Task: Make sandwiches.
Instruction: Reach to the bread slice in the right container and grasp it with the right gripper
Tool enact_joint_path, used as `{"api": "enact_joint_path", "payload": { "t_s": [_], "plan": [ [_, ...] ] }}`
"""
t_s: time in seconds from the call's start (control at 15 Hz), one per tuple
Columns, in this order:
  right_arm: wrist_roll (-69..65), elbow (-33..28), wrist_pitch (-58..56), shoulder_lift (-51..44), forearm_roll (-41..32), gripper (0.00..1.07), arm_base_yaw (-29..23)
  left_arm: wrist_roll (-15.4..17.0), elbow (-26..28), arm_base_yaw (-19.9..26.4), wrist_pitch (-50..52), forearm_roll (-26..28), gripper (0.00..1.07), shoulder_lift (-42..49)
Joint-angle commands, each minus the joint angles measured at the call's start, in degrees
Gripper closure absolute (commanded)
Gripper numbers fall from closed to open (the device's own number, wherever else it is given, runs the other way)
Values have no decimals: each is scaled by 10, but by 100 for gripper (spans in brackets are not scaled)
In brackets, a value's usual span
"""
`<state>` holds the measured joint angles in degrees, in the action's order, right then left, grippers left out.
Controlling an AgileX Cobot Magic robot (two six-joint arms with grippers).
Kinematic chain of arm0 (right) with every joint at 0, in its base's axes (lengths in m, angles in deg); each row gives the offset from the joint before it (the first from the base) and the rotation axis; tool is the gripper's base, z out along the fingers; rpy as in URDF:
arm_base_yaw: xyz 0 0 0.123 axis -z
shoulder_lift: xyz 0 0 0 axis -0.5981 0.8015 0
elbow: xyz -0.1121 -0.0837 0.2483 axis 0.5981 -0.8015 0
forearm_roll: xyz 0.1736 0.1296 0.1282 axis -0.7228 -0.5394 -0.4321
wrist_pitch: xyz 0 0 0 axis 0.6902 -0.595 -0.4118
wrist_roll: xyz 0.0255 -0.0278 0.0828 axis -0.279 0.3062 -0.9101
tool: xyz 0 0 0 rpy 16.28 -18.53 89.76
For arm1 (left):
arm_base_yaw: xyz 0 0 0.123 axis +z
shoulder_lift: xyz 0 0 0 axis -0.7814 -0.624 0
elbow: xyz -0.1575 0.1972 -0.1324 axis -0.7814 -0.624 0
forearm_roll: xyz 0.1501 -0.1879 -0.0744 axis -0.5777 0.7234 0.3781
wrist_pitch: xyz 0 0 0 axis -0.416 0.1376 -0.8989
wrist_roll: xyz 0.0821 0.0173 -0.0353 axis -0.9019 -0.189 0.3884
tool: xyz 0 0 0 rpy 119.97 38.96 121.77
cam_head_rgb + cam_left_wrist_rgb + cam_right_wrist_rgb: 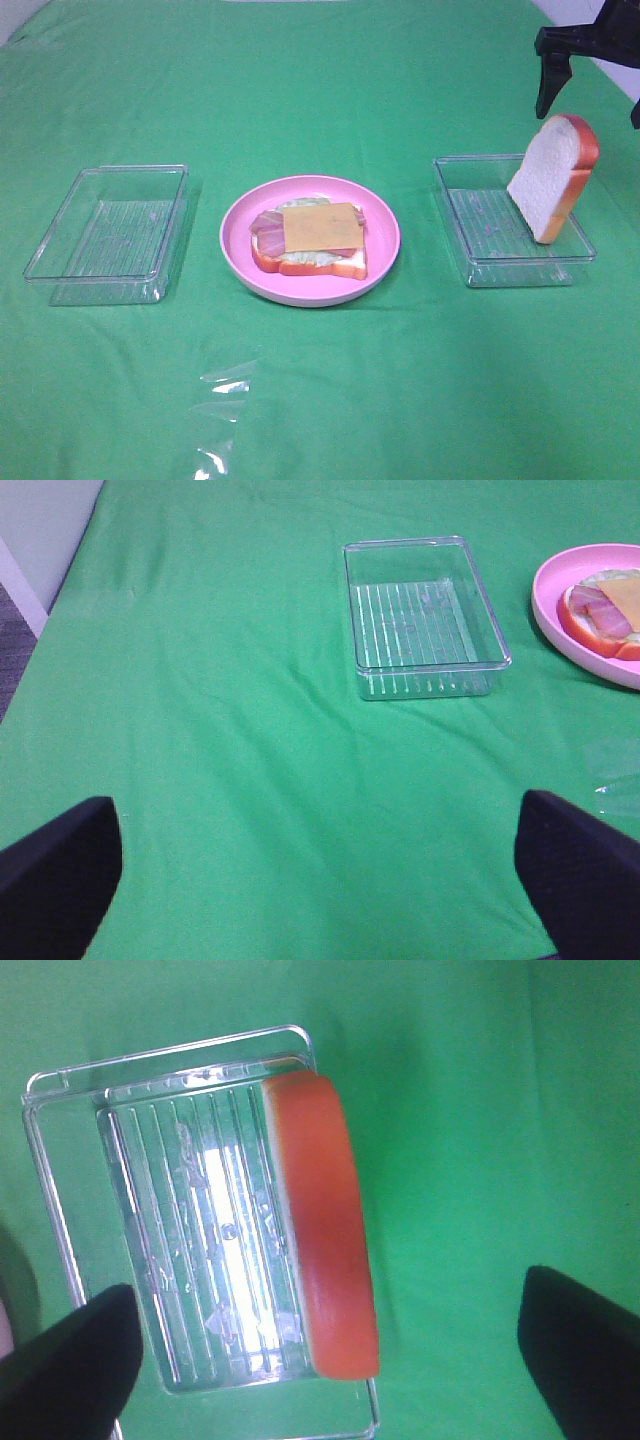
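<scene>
Overhead, the right gripper hangs with jaws spread wide and empty above a bread slice that leans tilted in the right clear tray; the left gripper, likewise released, hovers over the green desk near the left clear tray; between the trays, the open sandwich lies on the pink plate, cheese uppermost.

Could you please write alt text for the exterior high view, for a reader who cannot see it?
A pink plate at the centre of a green tablecloth holds an open sandwich topped with cheese. An empty clear tray lies left of it; a right tray holds a bread slice standing on edge, with a black claw above it.
</scene>
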<state>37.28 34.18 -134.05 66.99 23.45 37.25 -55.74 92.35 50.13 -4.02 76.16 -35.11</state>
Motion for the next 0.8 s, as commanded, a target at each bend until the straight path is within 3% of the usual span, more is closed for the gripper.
{"api": "enact_joint_path", "payload": {
  "t_s": [0.07, 0.8],
  "plan": [
    [10, 1, -10, 23, -1, 10, 1, 6, -1, -3, 2, 0, 6, 10],
    [18, 1, -4, 81, -40, 18, 1, 6, -1, -3, 2, 0, 6, 10]
  ]
}}
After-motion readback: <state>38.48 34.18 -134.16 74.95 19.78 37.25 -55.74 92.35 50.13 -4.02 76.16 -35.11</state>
